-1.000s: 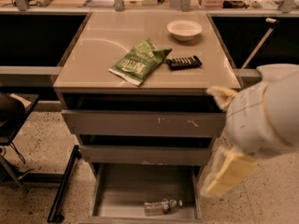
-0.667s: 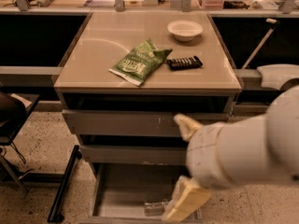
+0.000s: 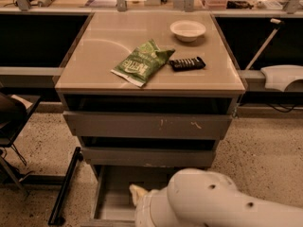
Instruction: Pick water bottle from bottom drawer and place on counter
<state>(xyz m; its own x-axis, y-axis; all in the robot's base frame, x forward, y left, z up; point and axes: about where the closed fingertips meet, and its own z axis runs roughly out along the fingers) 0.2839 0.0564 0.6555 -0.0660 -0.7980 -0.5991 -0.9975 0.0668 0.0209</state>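
Note:
The bottom drawer (image 3: pixel 110 198) is pulled open at the foot of the grey cabinet, and part of its flat grey floor shows on the left. My white arm (image 3: pixel 208 202) reaches across it from the lower right, with a beige part (image 3: pixel 137 193) over the drawer. The arm hides the water bottle. The gripper is mostly out of sight at the bottom edge of the picture, low over the drawer. The tan counter (image 3: pixel 99 46) tops the cabinet.
On the counter lie a green chip bag (image 3: pixel 142 63), a black remote-like bar (image 3: pixel 187 63) and a white bowl (image 3: pixel 188 30). Two grey-fronted drawers (image 3: pixel 147 125) sit above the open one. A dark chair (image 3: pixel 12 119) and a black floor bar (image 3: pixel 64 186) stand at the left.
My arm has swung from the right side down and left across the open bottom drawer. The water bottle, seen lying on the drawer floor before, is now covered by it.

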